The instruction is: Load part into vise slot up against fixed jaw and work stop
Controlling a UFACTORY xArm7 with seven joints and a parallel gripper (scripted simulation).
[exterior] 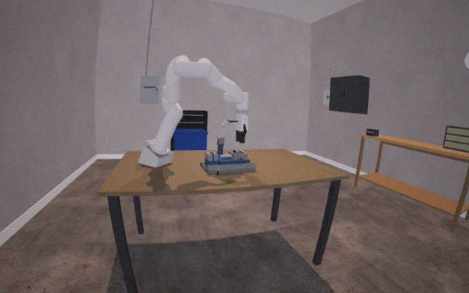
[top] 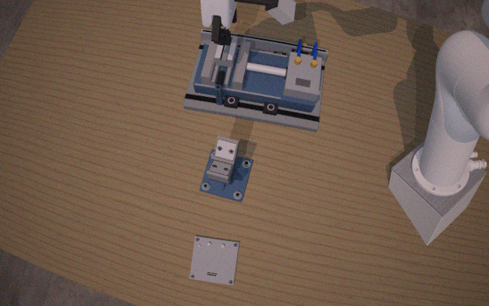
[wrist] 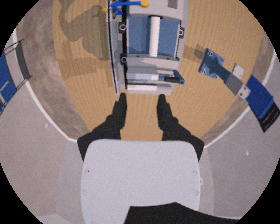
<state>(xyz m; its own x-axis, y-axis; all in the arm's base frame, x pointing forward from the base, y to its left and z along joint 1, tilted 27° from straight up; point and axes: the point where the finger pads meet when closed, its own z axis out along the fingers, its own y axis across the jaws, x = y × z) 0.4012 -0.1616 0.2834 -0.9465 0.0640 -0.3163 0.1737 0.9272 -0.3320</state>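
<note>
The part (top: 225, 55), a light grey block with its slot facing up, lies between the jaws of the blue vise (top: 255, 80), beside the fixed jaw (top: 208, 64) on the left. The work stop (top: 219, 80) points in at the near end; I cannot tell whether the part touches it. My gripper (top: 219, 34) hangs in the air above the far end of the vise, fingers apart with nothing between them. In the wrist view the gripper (wrist: 143, 112) is clear of the vise (wrist: 147, 36) below it. From the side the gripper (exterior: 241, 136) is well above the vise (exterior: 228, 161).
The grey infeed plate (top: 214, 259) lies bare near the front edge. The V-block (top: 224, 160) stands on its blue base mid-table. The air cylinder (top: 303, 78) with blue hoses sits on the vise's right. The arm's base (top: 437, 195) is at the right.
</note>
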